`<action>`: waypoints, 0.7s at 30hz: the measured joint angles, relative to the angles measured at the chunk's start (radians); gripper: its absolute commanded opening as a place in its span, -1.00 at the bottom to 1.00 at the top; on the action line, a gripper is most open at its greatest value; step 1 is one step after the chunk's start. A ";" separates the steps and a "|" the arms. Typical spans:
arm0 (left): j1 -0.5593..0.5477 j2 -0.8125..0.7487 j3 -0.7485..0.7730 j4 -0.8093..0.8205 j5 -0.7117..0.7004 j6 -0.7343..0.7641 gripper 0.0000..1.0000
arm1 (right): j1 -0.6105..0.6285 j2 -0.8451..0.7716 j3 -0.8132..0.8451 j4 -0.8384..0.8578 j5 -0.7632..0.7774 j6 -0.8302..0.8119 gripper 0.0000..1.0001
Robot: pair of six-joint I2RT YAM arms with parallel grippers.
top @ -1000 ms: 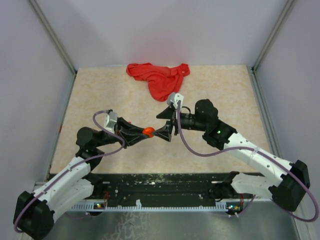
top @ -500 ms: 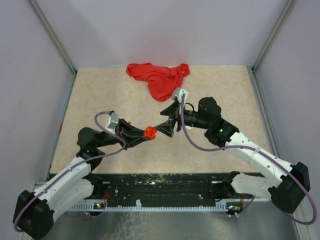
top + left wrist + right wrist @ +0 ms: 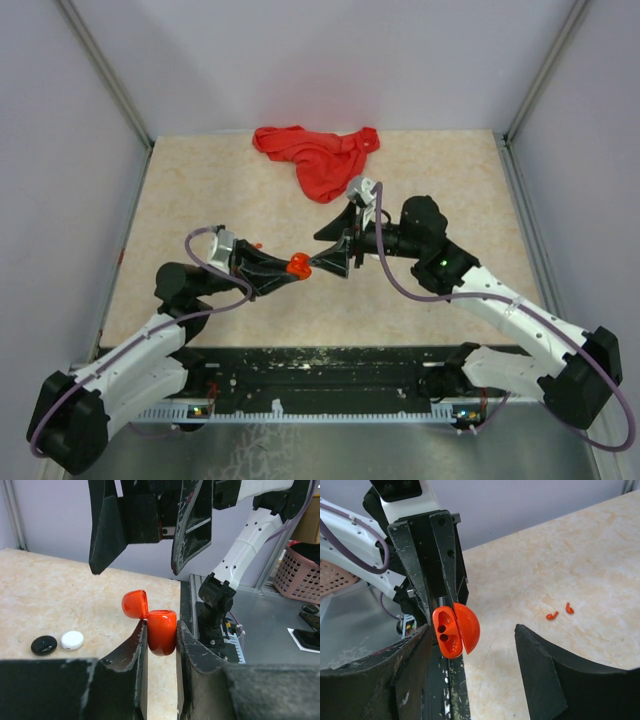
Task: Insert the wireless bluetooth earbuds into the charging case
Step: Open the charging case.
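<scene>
The left gripper (image 3: pixel 161 626) clamps the open red charging case (image 3: pixel 162 632); the right gripper (image 3: pixel 472 630), jaws apart and empty just beside it, could knock its lid (image 3: pixel 135 604) shut.

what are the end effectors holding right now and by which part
The left end effector pinches the open red charging case by the sides of its base, lid up. The right end effector is open, holding nothing.
</scene>
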 measured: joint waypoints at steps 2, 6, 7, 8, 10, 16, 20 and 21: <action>-0.002 0.006 0.000 0.029 0.000 -0.013 -0.99 | 0.000 0.007 -0.008 0.022 -0.017 0.017 0.28; -0.007 0.008 0.000 0.067 0.001 -0.022 -0.99 | 0.000 0.028 -0.025 0.058 -0.042 0.037 0.22; -0.009 0.008 0.000 0.074 0.001 -0.024 -0.99 | 0.000 0.032 -0.030 0.064 -0.047 0.043 0.19; -0.011 0.008 0.000 0.079 0.001 -0.026 -0.99 | 0.000 0.035 -0.031 0.065 -0.050 0.045 0.17; -0.014 0.009 0.000 0.089 0.001 -0.032 -0.99 | 0.000 0.043 -0.037 0.082 -0.058 0.053 0.12; -0.023 0.017 0.000 0.106 0.001 -0.038 -0.99 | 0.000 0.055 -0.037 0.125 -0.080 0.064 -0.02; -0.030 0.025 0.000 0.113 0.000 -0.040 -0.99 | 0.002 0.061 -0.037 0.147 -0.096 0.070 -0.09; -0.032 0.026 0.000 0.113 0.000 -0.041 -0.99 | 0.003 0.064 -0.037 0.152 -0.098 0.070 -0.12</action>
